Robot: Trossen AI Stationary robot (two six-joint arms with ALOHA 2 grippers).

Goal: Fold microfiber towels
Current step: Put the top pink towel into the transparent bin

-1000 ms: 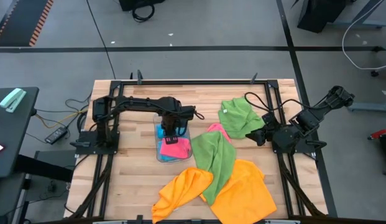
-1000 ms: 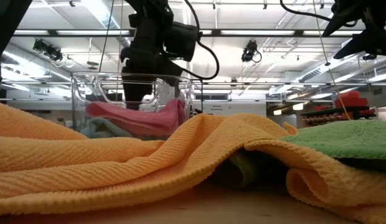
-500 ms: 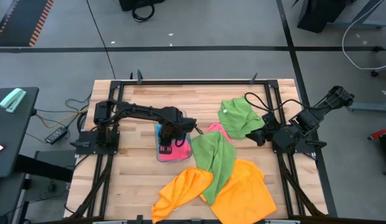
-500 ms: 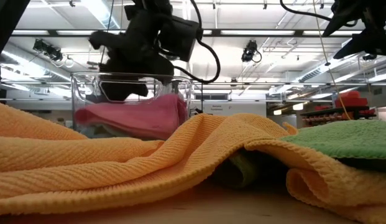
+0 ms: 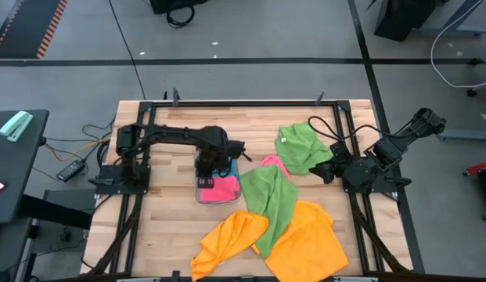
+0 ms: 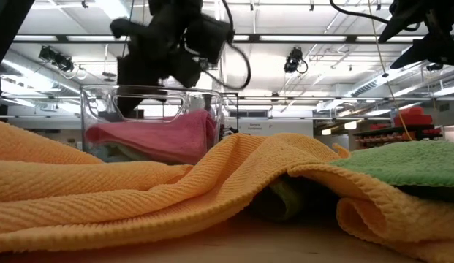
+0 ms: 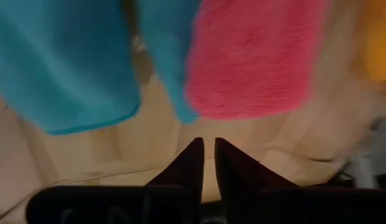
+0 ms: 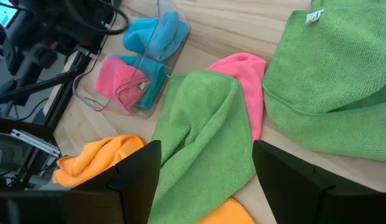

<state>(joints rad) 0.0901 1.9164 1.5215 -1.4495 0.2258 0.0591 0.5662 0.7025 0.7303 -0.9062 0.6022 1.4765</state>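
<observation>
Fingers of the left gripper have nearly closed on nothing, lifted clear of the tray where the pink towel and blue towel now lie. Right gripper waits, spread, far right. Next towel: green.

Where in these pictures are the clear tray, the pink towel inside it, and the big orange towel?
clear tray (image 8: 156, 84): right wrist view, on its see-through side wall.
pink towel (image 6: 168, 136): low view, middle of its folded bulk.
orange towel (image 5: 309, 239): high view, centre of its flat spread.
</observation>
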